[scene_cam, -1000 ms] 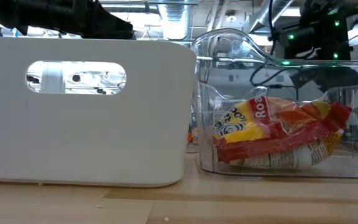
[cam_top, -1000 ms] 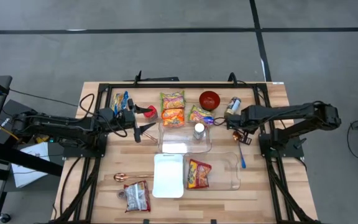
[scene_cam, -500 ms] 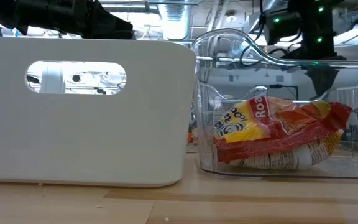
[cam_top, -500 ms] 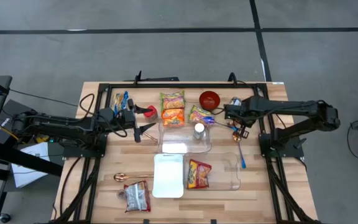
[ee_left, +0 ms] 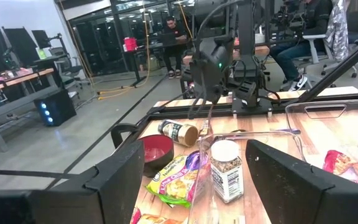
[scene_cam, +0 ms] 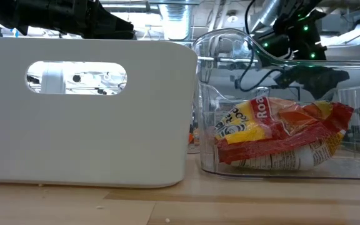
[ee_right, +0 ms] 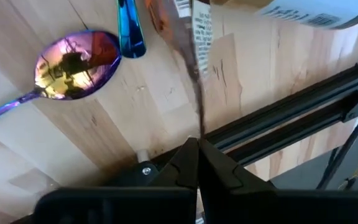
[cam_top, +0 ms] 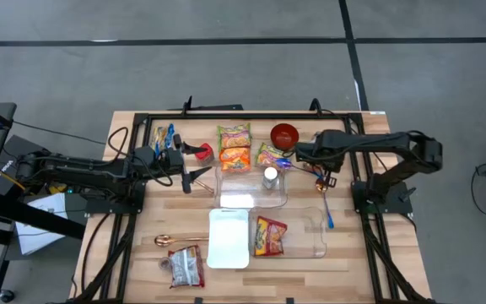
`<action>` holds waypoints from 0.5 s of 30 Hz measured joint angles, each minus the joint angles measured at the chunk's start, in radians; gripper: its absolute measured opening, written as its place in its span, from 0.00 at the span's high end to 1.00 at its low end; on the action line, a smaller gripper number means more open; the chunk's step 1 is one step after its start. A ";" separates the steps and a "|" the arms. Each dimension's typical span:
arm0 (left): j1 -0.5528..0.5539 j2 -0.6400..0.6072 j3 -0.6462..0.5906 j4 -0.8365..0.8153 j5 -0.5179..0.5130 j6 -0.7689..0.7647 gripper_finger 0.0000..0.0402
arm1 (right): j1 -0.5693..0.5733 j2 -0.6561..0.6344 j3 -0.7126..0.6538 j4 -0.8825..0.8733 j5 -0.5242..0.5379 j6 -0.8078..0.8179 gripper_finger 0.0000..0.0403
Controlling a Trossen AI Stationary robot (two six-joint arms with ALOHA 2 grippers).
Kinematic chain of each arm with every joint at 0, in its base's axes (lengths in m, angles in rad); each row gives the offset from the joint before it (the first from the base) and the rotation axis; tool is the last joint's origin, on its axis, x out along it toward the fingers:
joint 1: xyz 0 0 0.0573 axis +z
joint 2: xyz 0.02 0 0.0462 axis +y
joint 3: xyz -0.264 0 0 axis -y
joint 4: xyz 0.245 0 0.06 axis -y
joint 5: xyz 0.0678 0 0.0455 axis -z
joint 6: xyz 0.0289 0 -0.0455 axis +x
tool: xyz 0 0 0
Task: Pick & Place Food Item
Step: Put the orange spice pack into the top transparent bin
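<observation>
Looking straight down, we see the left gripper (cam_top: 194, 176) high over the worktop (cam_top: 133, 253), just left of the clear tray (cam_top: 251, 187); its jaws stand apart with nothing between them. The left wrist view looks out between those spread fingers (ee_left: 120, 180) at a spice jar (ee_left: 227, 170) standing upright inside the clear tray.

The right gripper (cam_top: 298, 154) reaches in from the right and hangs by the red bowl (cam_top: 284, 134) and the nearest noodle packet (cam_top: 272, 156). Its jaws are pressed together and hold a thin brown packet by its edge. In its own wrist view the closed fingertips (ee_right: 197, 163) pinch the packet above the wood, with an iridescent spoon (ee_right: 73, 59) lying beyond them.

Food items: two more noodle packets (cam_top: 234, 147) lie side by side at the back of the worktop, left of the bowl. One red-and-yellow packet (cam_top: 269, 236) already lies in the clear bin (cam_top: 317, 241) at the front; the low view shows it slumped against the bin floor (scene_cam: 280, 140). A white bin (cam_top: 229, 239) sits just left of it. A small dark jar (cam_top: 315, 143) lies on its side near the right arm. A foil pouch (cam_top: 185, 267) rests at the front left, with a copper spoon (cam_top: 169, 241) beside it.
</observation>
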 joint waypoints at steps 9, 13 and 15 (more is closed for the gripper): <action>0.000 0.000 0.000 0.000 -0.004 0.000 0.32 | 0.000 0.014 0.154 -0.086 0.023 0.000 1.00; 0.000 0.000 0.000 0.000 -0.003 0.000 0.32 | 0.000 0.015 0.197 -0.098 0.023 -0.003 1.00; 0.000 0.000 0.000 -0.001 -0.003 0.000 0.32 | 0.000 0.029 0.206 -0.104 0.023 -0.003 1.00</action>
